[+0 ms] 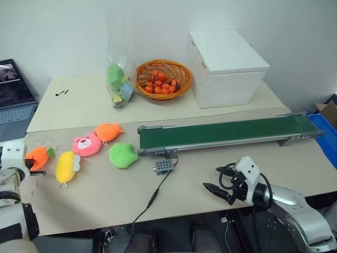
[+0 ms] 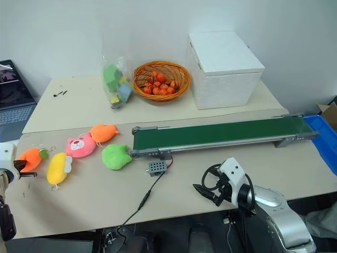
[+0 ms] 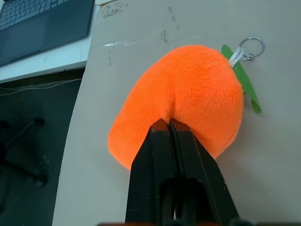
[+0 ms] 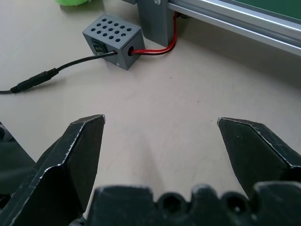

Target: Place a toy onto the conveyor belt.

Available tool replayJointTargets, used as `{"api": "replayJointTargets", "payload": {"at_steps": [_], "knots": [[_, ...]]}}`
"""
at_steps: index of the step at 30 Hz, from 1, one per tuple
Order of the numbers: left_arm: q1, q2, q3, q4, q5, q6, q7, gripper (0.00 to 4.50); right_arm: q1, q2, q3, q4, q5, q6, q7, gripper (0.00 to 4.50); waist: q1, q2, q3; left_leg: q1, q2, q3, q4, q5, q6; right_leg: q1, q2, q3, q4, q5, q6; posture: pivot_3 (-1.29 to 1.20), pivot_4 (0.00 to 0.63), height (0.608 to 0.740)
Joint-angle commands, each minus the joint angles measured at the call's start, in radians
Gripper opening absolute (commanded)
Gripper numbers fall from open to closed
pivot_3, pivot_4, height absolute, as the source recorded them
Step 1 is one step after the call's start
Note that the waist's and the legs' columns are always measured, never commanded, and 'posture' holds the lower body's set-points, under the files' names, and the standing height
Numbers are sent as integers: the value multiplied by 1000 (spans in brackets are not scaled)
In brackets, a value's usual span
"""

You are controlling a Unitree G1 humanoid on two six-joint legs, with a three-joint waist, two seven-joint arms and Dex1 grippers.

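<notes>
1. At about 9 o'clock on the table (image 1: 210, 174), our left gripper (image 3: 168, 123) is clenched on the near edge of the orange toy (image 1: 38, 157). The tips pinch only a fold of plush, with its green leaf (image 3: 242, 77) and key ring (image 3: 251, 47) on the far side.
2. We judge the bite shallow. The soft fabric could slide out when we lift, dropping the toy back by the table's left edge or off it.
3. Just to the right lie a yellow plush (image 1: 66, 166), a pink bear plush (image 1: 87, 144), a plain orange plush (image 1: 108, 132) and a green plush (image 1: 123, 155). A low carry toward 3 o'clock could brush them aside.
4. The conveyor belt (image 1: 226, 132) runs from centre toward 2 o'clock, well apart from the toy. It is narrow, so a release off its middle could let the round toy roll off the frame.
5. A small grey switch box (image 4: 113, 41) and its black cable (image 1: 150, 200) sit just beside the belt's near end; a dragged toy could snag there.
6. At about 5 o'clock our right gripper (image 4: 160, 136) hangs released over bare table, grasping nothing.
</notes>
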Motion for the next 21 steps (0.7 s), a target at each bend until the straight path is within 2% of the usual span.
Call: {"api": "replayJointTargets", "payload": {"at_steps": [1,4,7,14,21], "knots": [[14,4,16,-5,-14,-10,15,24,-13,4,-21,-25,11,-6,-5,4500,0,0,0,0,0,0,0,0,0,0,0,0,0,0,0,0,150,740],[16,6,26,-7,-19,-27,-1,691,-19,4,-16,-22,9,-6,-3,4500,0,0,0,0,0,0,0,0,0,0,0,0,0,0,0,0,150,740],[6,18,24,-10,-19,-42,-21,1618,-22,5,-13,-19,8,-6,-3,4500,1,0,0,0,0,0,0,0,0,0,0,0,0,0,0,0,150,740],[-89,71,-42,-16,38,-40,-104,4378,-41,16,9,-2,0,-11,-2,4500,5,-1,0,0,0,0,1,0,0,1,0,0,0,0,0,0,150,740],[-143,108,-128,-1,115,20,-145,4453,-46,27,1,6,-4,-19,-8,4500,-4,-1,0,0,0,0,1,0,1,0,0,0,2,0,0,0,150,740]]}}
